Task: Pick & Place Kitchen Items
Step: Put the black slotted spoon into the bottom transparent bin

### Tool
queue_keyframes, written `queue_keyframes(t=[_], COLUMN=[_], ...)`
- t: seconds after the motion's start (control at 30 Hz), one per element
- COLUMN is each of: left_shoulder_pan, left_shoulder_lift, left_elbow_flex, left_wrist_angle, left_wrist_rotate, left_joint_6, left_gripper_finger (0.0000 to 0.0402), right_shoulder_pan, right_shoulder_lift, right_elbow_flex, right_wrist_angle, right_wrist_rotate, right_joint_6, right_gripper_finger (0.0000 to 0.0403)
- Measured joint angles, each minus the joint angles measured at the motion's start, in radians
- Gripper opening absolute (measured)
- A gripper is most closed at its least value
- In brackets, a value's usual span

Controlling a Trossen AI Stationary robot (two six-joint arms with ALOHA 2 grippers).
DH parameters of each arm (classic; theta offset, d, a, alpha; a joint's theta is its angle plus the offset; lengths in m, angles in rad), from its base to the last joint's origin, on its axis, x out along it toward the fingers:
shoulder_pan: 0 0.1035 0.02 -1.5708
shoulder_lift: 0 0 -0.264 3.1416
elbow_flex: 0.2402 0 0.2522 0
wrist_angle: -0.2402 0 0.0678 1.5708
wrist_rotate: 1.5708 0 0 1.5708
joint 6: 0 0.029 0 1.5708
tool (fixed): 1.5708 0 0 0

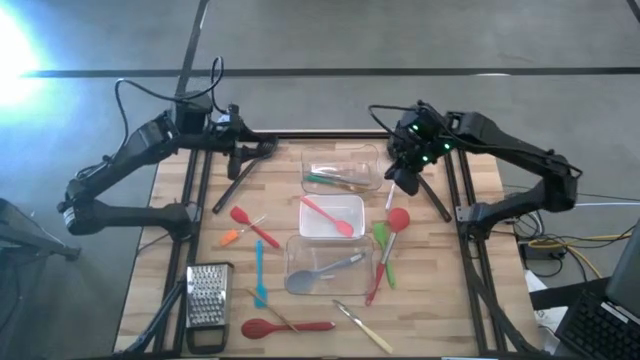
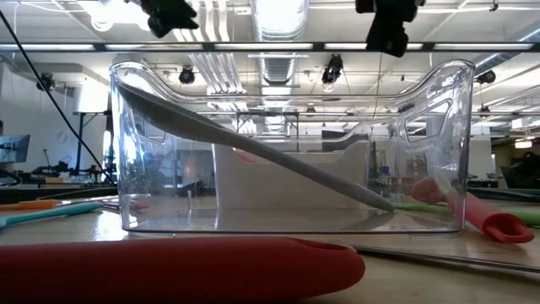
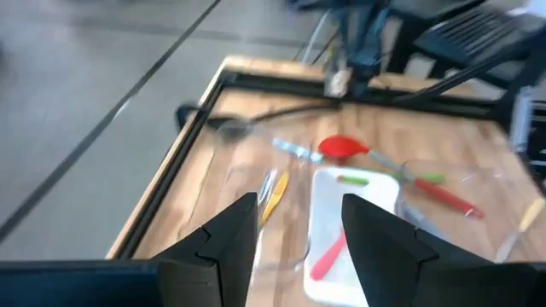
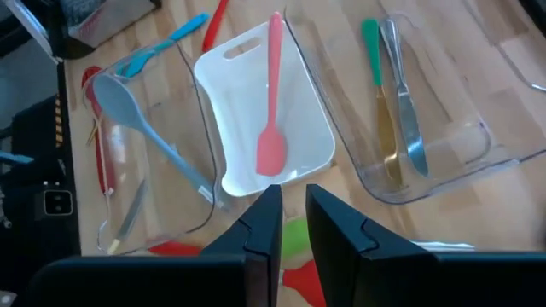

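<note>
Kitchen items lie spread over the wooden table [image 1: 180, 250]. The far clear tub [image 1: 376, 160] holds a green tool [image 4: 369, 51] and metal tongs [image 4: 405, 102]. A red spatula [image 4: 273, 111] lies in the white middle tub [image 4: 230, 94]. A grey spoon [image 4: 141, 119] leans in the near tub [image 1: 296, 250]. Black utensils [image 1: 240, 170] lie at the far left, below my left gripper [image 1: 242, 148], which is open and holds nothing [image 3: 299, 230]. My right gripper [image 1: 405, 180] hangs above the table's far right. Its fingers [image 4: 294, 213] stand a narrow gap apart with nothing between them.
A steel grater [image 1: 208, 300] stands at the near left. Loose on the wood lie a teal spatula [image 1: 259, 272], a red spatula [image 1: 252, 226], an orange tool [image 1: 230, 238], red spoons [image 1: 285, 326] [image 1: 398, 218], a green spatula [image 1: 381, 238] and a wood-handled tool [image 1: 365, 327].
</note>
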Motion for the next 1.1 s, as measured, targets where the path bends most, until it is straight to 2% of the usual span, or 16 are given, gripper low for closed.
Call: queue_keyframes(t=[0.27,0.47,0.7,0.83,0.97,1.1], left_shoulder_pan=[0.0,0.0,0.0,0.0,0.008,0.043], left_shoulder_lift=[0.007,0.064,0.197,0.271,0.332,0.39], left_elbow_flex=[0.0,0.0,-0.001,-0.001,-0.001,-0.001], left_wrist_angle=[-0.146,-0.239,-0.336,-0.352,-0.402,-0.424], left_wrist_rotate=[-0.204,-0.364,-0.563,-0.617,-0.713,-0.753], left_joint_6=[-0.118,-0.192,-0.208,-0.197,-0.221,-0.243], left_gripper_finger=[0.0177,0.0177,0.0177,0.0177,0.0177,0.0177], right_shoulder_pan=[0.0,0.0,0.0,0.0,0.0,0.0], right_shoulder_lift=[-0.139,-0.183,-0.187,-0.187,-0.19,-0.189], right_elbow_flex=[-0.176,-0.259,-0.314,-0.33,-0.328,-0.318], right_wrist_angle=[0.164,0.257,0.271,0.267,0.267,0.276], right_wrist_rotate=[0.025,0.025,0.024,0.024,0.024,0.024], right_joint_6=[0.038,0.037,0.037,0.042,0.044,0.044], right_gripper_finger=[0.0052,0.0054,0.0054,0.0054,0.0054,0.0054])
